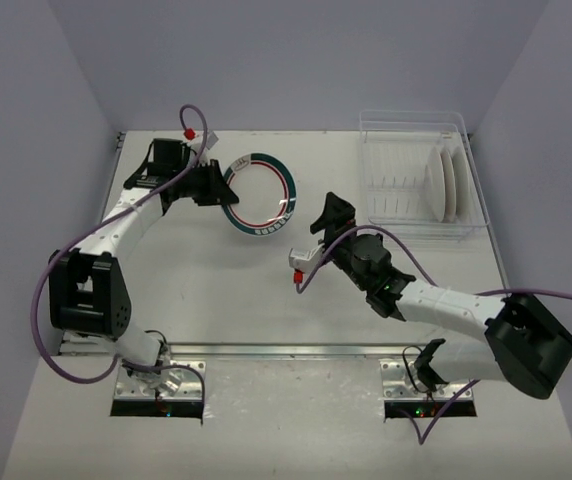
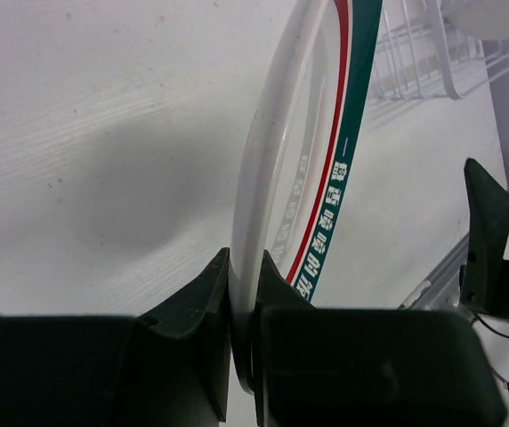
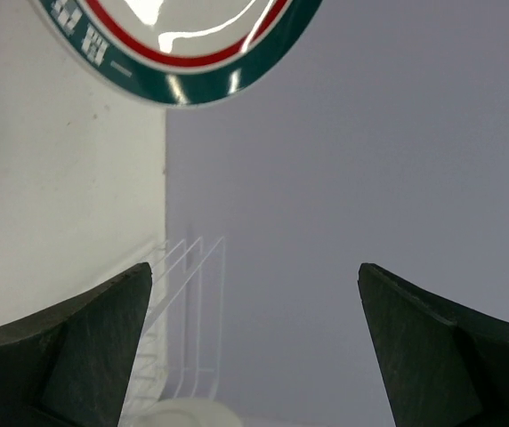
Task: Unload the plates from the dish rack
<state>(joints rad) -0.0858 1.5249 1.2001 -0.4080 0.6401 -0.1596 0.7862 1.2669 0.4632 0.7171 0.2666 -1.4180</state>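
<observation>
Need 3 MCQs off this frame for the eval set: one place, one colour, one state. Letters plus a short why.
1. In the top view, where in the dish rack do the racked plates stand?
A. left end
B. middle
C. right end

2. What colour is the rim band on the held plate in the left gripper?
A. green with a red line inside
B. blue and yellow
C. plain black

3. What state is the right gripper in?
A. shut on a plate
B. open, holding nothing
C. shut on the rack

Answers:
1 C: the white plates stand upright at the rack's right end.
2 A: both wrist views show the green band with a red line inside it.
3 B: its fingers are wide apart with nothing between them.
</observation>
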